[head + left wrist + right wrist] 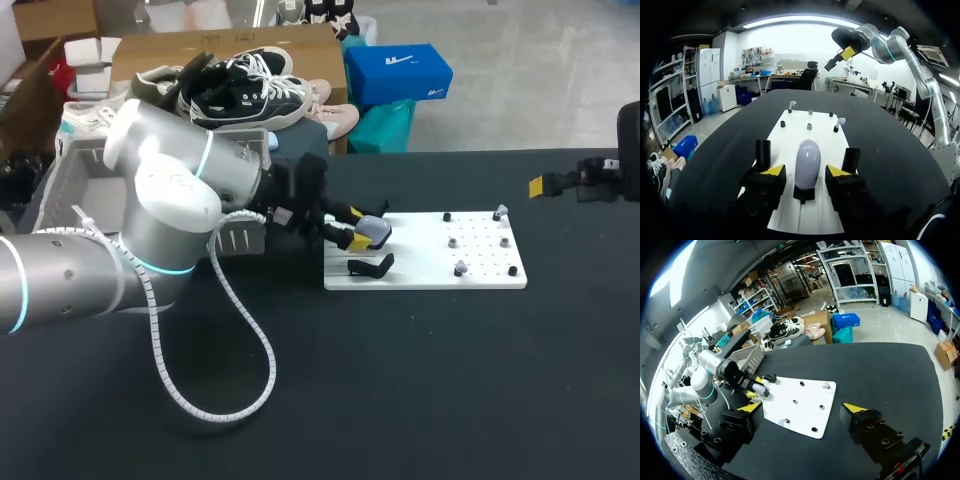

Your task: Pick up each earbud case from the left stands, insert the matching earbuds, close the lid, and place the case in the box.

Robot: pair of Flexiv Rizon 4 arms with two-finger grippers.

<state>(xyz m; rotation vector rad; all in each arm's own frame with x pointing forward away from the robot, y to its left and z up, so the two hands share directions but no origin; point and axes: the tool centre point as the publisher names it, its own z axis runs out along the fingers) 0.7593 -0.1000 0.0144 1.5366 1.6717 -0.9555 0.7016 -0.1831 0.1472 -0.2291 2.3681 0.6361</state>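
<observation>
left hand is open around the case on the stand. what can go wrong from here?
1. The left hand straddles the case with little room on either side. Closing off-centre could knock the rounded case off its stand rather than grip it.
2. An empty stand sits just beside it. A finger might catch it on the lift and drag the white board.

Table (400, 390): black matte top.
White plate (420, 268): lies flat on the table, right of middle, dotted with holes.
</observation>
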